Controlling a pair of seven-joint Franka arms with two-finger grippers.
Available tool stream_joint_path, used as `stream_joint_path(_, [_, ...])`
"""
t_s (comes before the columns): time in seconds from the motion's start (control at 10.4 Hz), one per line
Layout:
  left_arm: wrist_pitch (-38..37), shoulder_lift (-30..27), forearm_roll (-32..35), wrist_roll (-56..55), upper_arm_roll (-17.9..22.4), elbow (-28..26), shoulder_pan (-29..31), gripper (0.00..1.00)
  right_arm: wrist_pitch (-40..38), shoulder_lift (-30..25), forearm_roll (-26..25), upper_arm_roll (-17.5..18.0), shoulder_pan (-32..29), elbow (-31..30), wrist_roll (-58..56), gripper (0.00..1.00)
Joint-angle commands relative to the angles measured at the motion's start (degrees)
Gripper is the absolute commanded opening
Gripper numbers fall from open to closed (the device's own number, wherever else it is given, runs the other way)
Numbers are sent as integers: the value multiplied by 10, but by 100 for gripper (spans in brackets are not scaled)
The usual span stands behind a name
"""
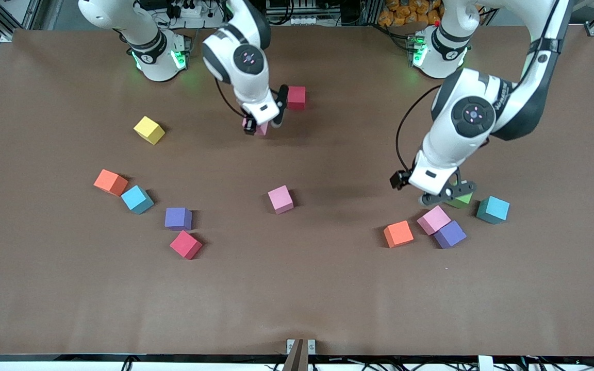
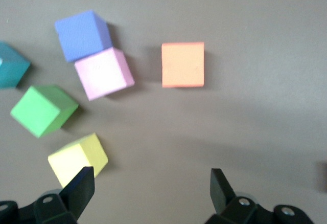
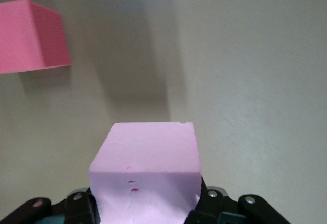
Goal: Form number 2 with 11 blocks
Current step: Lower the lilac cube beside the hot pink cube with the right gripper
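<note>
The jaws of the right gripper (image 1: 263, 123) were clamped on a pink block (image 3: 145, 175), held well above the table (image 1: 328, 299) beside a red block (image 1: 296, 97) near the robots' bases. The left gripper (image 1: 449, 195) had its jaws spread wide and empty over a cluster at the left arm's end: a green block (image 2: 43, 109), a yellow block (image 2: 77, 159), a second pink block (image 1: 433, 219), a purple block (image 1: 449, 234), an orange block (image 1: 398, 233) and a teal block (image 1: 493, 209).

No part of the number 2 was formed. Apart from that touching pink and purple pair, the blocks lay scattered, so nearly all the building seemed left to do.
</note>
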Motion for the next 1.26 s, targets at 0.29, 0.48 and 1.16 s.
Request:
stream_joint_path(0.29, [-4,130,-14,80,78,132,-45,100,41,9,-11,-11,66,-44,30,1])
stream_joint_path(0.48, [-2,161,-44,82,109,158,-61,100,45,27,-11,-10,91,-42,77,1])
stream_joint_path(1.16, [70,232,-80,80,115,176,-70,100,88,72,-8,-5,152,-37,154,1])
